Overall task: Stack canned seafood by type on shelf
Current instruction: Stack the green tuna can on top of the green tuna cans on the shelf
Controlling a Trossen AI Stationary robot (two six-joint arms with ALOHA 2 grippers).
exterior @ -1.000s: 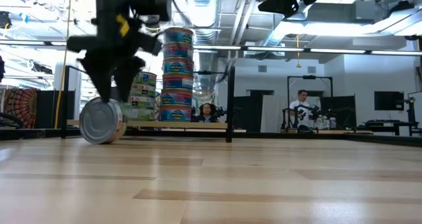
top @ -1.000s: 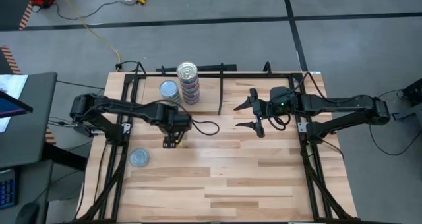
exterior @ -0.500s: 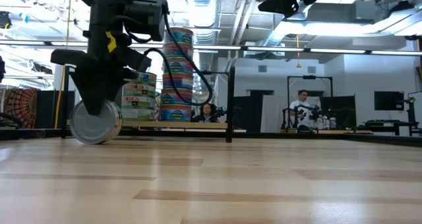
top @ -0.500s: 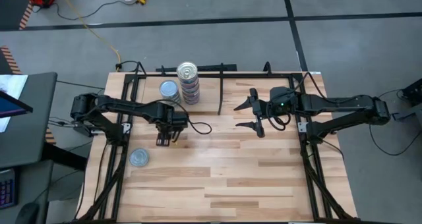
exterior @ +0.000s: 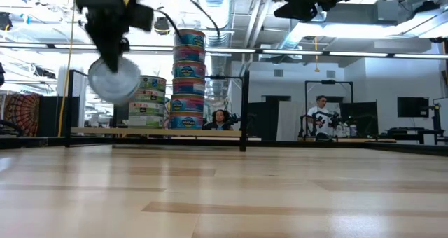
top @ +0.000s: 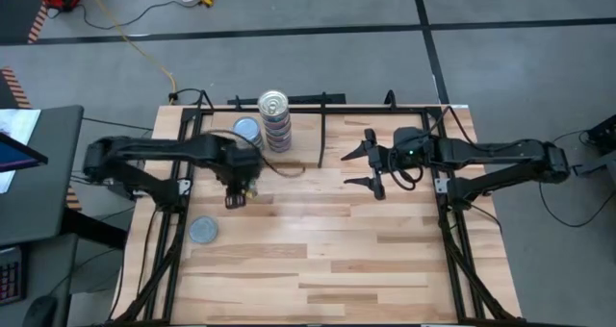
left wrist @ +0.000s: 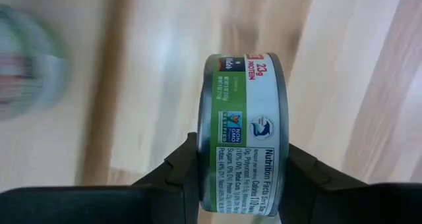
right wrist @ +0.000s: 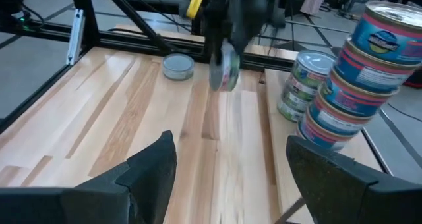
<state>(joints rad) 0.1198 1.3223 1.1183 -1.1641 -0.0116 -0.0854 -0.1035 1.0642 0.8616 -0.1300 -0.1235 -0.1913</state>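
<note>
Now, left gripper (exterior: 112, 52): clamped on a green-label tin (left wrist: 242, 133), one finger on each flat face, well clear of the tabletop (exterior: 231, 192).

Tin's attitude: on edge, its flat faces upright and its short axis level; it has to be turned flat before it can sit on a stack.

Landmark, the short stack (exterior: 148, 101): green-label tins piled on the shelf (top: 303, 144), just beside the taller blue-label stack (top: 275, 121).

Held tin relative to the short stack: in front of it and slightly to the outer side, about level with its top in the low view, not touching it.

Likely next move: carry the tin back and over the short stack, roll the wrist, and lower it; that is my reading, since the labels match.

Loose tin (top: 202, 231): lying flat on the tabletop, well in front of the short stack, near the left edge.

Right gripper (top: 372, 169): hanging with fingers spread and nothing in them, well off to the far side of the short stack, past the divider rod (top: 321, 139).

Nearer arm: the left, plainly.
</note>
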